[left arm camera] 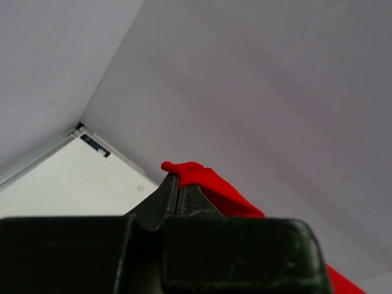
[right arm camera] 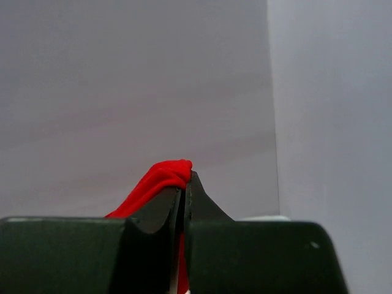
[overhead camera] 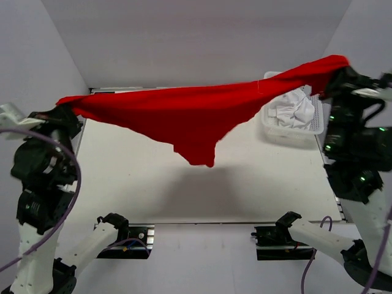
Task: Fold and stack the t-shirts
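Note:
The red t-shirt [overhead camera: 190, 116] hangs stretched in the air between both arms, sagging to a point over the table's middle. My left gripper [overhead camera: 63, 105] is shut on its left end, and a red bunch [left arm camera: 190, 173] pokes out past the closed tips of the left gripper [left arm camera: 177, 184]. My right gripper [overhead camera: 339, 66] is shut on the shirt's right end, held higher. In the right wrist view red cloth [right arm camera: 162, 177] bulges over the closed tips of the right gripper [right arm camera: 184, 184]. The white t-shirt [overhead camera: 295, 110] lies crumpled in the basket.
A white lattice basket [overhead camera: 288, 133] stands at the table's [overhead camera: 122, 184] back right, partly under the shirt's raised right end. Grey walls enclose the table on three sides. The arm bases sit at the near edge.

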### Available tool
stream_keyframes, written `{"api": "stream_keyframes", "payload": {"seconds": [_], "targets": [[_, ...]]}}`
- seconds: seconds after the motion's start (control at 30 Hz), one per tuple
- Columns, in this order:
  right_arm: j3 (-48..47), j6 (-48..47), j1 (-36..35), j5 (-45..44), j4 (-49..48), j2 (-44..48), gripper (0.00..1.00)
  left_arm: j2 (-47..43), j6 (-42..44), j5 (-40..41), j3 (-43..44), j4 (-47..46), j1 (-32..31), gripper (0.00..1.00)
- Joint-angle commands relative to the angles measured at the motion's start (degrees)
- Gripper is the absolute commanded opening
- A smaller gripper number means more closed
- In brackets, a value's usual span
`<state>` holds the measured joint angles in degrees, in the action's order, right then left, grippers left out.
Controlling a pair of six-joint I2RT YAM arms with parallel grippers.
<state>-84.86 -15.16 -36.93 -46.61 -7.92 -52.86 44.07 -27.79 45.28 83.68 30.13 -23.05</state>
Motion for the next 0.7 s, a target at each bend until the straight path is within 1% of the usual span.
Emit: {"api": "stream_keyframes", "payload": {"seconds": [0.0, 0.07, 0.17, 0.3, 0.37, 0.43, 0.47, 0.53, 0.57, 0.6, 0.63, 0.67], "targets": [[-2.76, -1.99, 0.01, 0.28, -0.26, 2.58, 0.00, -1.71, 2.92, 2.80, 2.10, 0.02, 0.37, 0.00], [-4.08, -1.63, -0.07, 0.38, 1.50, 2.06, 0.00, -0.84, 3.80, 2.80, 3.50, 0.02, 0.37, 0.00], [-3.91, -2.68, -0.07, -2.33, 0.81, -1.26, 0.00, 2.14, 4.32, 2.27, 4.56, 0.72, 0.37, 0.00], [-1.46, -5.92, 0.28, -6.38, -4.54, -5.23, 0.00, 6.71, 5.38, 2.89, 3.95, -0.68, -0.15, 0.00], [-1.01, -7.16, 0.89, -8.49, -7.18, -8.03, 0.00, 11.54, 5.38, 4.02, 3.95, -0.69, 0.63, 0.00], [-0.75, -6.65, 1.42, -9.02, -7.37, -10.85, 0.00, 14.88, 2.93, 4.64, 3.08, 0.63, 0.64, 0.00], [0.39, -6.20, 2.38, -8.50, -7.37, -13.91, 0.00, 18.12, 1.96, 4.65, 2.02, 0.63, 1.16, 0.00], [1.01, -2.97, 4.13, -7.09, -6.58, -16.73, 0.00, 21.74, -0.49, 6.13, -2.18, 0.63, 1.16, 0.00], [1.36, -1.73, 4.93, -6.22, -4.49, -21.79, 0.00, 24.02, -1.73, 5.36, -3.42, 0.63, 2.56, 0.00], [1.80, 0.02, 6.59, -6.21, -4.30, -24.11, 0.00, 29.44, -3.65, 5.35, -4.48, 1.33, 3.18, 0.01], [1.72, 2.22, 8.61, -6.04, -3.34, -26.31, 0.00, 32.45, -6.28, 2.39, -6.49, 2.12, 4.05, 0.05], [0.41, 3.19, 9.58, -2.82, -0.80, -34.59, 0.00, 35.78, -8.14, 1.40, -7.21, 2.74, 5.28, 0.09]]}}
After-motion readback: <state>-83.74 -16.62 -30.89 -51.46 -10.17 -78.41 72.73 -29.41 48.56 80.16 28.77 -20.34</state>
